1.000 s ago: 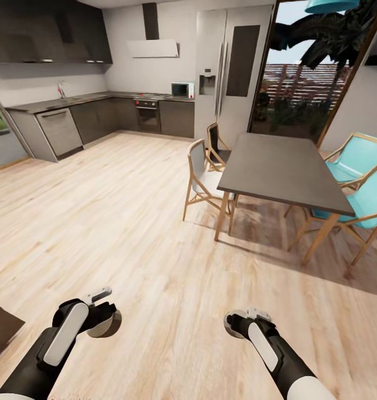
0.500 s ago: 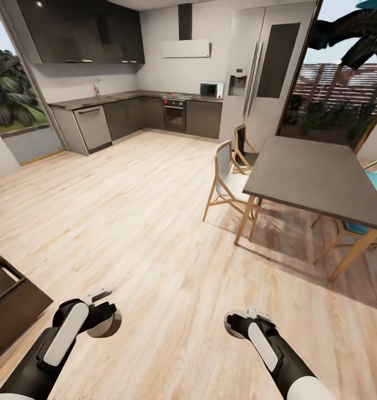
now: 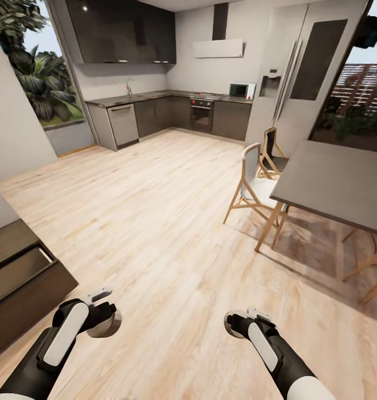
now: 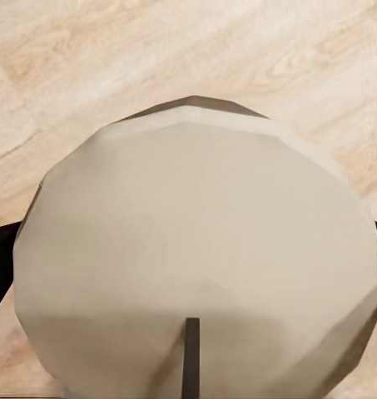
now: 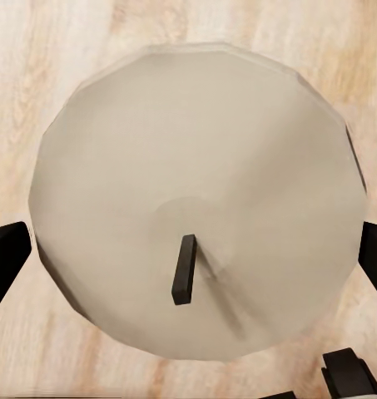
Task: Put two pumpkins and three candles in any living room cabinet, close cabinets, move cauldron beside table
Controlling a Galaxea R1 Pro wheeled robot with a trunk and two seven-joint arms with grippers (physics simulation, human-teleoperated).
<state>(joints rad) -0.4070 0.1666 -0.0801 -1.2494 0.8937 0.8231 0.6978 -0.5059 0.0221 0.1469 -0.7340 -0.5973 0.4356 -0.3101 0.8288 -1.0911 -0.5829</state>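
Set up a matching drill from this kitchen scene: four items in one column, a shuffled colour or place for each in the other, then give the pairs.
Items
1. microwave
2. dining table
3. cabinet
4. range hood

Descriptions
A. dark brown, drawer pulled open, low at the head view's left edge
B. white, on the wall above the oven
C. grey top on pale wooden legs, chairs beside it
D. small and white, on the counter beside the tall fridge

Pairs: 1-D, 2-C, 3-A, 4-B
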